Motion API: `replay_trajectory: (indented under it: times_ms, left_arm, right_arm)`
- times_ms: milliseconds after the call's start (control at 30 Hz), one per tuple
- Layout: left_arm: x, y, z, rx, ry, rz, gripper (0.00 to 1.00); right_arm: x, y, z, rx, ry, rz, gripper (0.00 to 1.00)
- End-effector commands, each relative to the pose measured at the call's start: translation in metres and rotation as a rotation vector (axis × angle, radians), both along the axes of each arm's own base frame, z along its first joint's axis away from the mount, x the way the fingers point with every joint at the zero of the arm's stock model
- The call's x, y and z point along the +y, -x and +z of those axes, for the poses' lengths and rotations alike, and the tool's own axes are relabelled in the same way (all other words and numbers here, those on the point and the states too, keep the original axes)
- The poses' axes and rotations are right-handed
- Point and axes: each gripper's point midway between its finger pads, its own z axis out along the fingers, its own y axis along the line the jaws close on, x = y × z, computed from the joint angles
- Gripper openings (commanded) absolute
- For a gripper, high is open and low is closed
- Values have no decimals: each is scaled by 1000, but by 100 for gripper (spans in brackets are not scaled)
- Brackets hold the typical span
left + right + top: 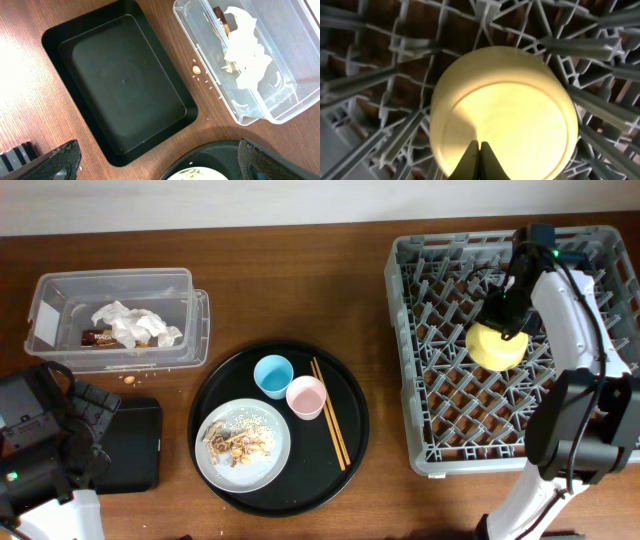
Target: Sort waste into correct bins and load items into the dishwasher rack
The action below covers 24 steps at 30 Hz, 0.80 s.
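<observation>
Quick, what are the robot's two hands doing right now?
Left gripper: open, holding nothing.
Right gripper: shut, holding nothing, at the yellow bowl's base.

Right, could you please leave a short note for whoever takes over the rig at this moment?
Grip: left fingers open over the shallow black tray; right fingers shut and empty at the yellow bowl, among the rack pegs.
Done: tissue and wrapper in the clear tub.
To do: plate with scraps, blue cup, pink cup, chopsticks sit on the round tray; a few crumbs on the table.
</observation>
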Motion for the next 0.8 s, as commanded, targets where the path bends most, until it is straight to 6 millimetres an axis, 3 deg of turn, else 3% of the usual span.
replay_trajectory:
  times_ms: [0,67,133,167,200,233,267,300,433,467,500,533,567,633,767]
  left_arm:
    - [1,1,2,-5,-2,8,99]
    - [1,1,2,-5,-2,8,99]
    - [1,1,2,-5,-2,8,99]
    - [1,1,2,-5,-2,8,99]
    - [1,1,2,-5,-2,8,99]
    - [1,1,2,-5,-2,8,99]
    - [1,1,2,-5,-2,8,99]
    - [1,1,2,-5,-2,8,99]
    - [1,1,2,-5,-2,8,99]
    - [1,1,2,-5,-2,8,99]
    - [1,1,2,-5,-2,8,99]
    - [1,1,2,-5,-2,8,99]
    - [1,1,2,-5,-2,8,99]
    - [1,1,2,-5,-2,8,99]
    - [1,1,2,-5,-2,8,99]
  right_arm:
    - [17,0,71,-166,-62,26,4]
    - [40,11,106,-246,-158,104,4]
    - [79,30,147,-350,-301,293,5]
    - [98,39,166,-405,-370,395,11]
    - [113,47,179,-444,-421,477,24]
    - [132,58,193,-483,-483,566,64]
    - [143,67,200,-493,-523,610,89]
    - [161,80,206,-482,-578,657,99]
    - [208,101,201,-396,-662,769,99]
    - [231,106,191,-349,-647,840,98]
    - [239,108,185,-326,-628,868,88]
    - [252,110,174,-288,-577,917,78]
    - [259,110,165,-257,-536,934,75]
    - [274,109,132,-145,-374,896,74]
    - [320,118,85,-33,-232,1022,75]
